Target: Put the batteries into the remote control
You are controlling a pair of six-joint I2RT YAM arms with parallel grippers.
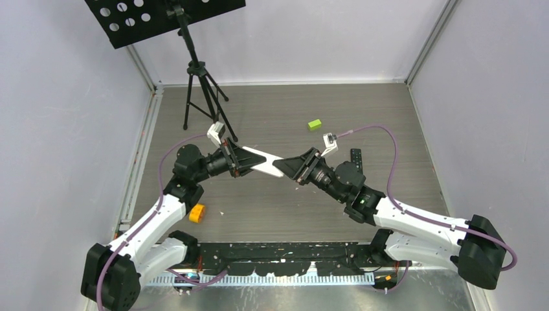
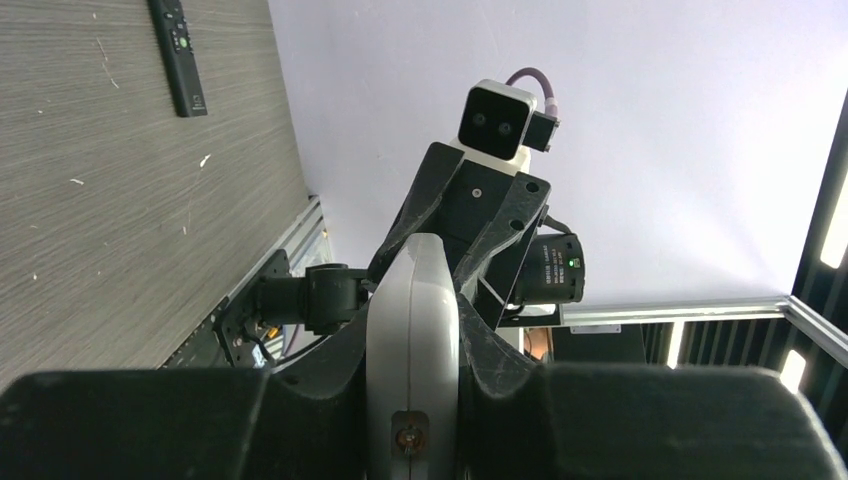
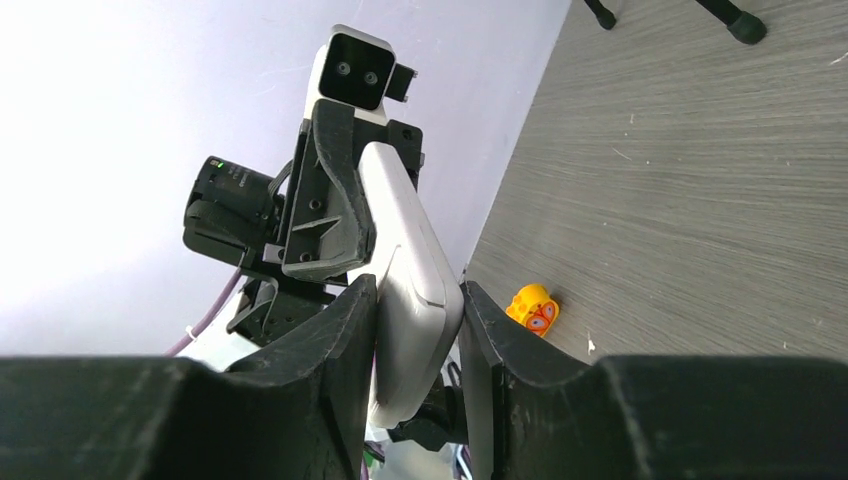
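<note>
**Left gripper (image 1: 251, 161) and right gripper (image 1: 289, 166) both clamped on one white remote (image 1: 267, 162)**

Top view: the two grippers meet nose to nose over the middle of the table (image 1: 272, 207). The white remote bridges them as a slim pale bar, running diagonally from upper left to lower right. Each gripper's jaws are pinched narrow onto one end of it; only the middle stretch shows bare.

Left wrist view: the left gripper (image 2: 413, 350) has the remote (image 2: 412, 320) wedged edge-on between its black fingers (image 2: 330, 350). The remote's edge is smooth, white-grey and rounded at the far tip, with a small screw at the near end. Beyond it the right gripper (image 2: 470, 215) grips the far end.

Right wrist view: the same, mirrored. The right gripper (image 3: 415, 315) holds the remote (image 3: 405, 255) between its fingers (image 3: 345, 320), and the left gripper (image 3: 325, 205) closes on the other end. The body reads plain white and thin, slightly bowed along its length. No buttons or battery bay can be made out from these angles.

Elsewhere on the table:
- A black remote (image 1: 356, 159) lies flat just beyond the right arm's wrist, well apart from the held one. It also shows in the left wrist view (image 2: 178, 55), buttons up.
- A lime-green block (image 1: 314, 124) sits farther back.
- An orange block (image 1: 197, 212) sits beside the left arm, near the front. In the right wrist view (image 3: 532, 306) it looks yellow-orange.
- A black tripod (image 1: 197, 84) stands at the back left and carries a perforated board (image 1: 155, 16).
</note>
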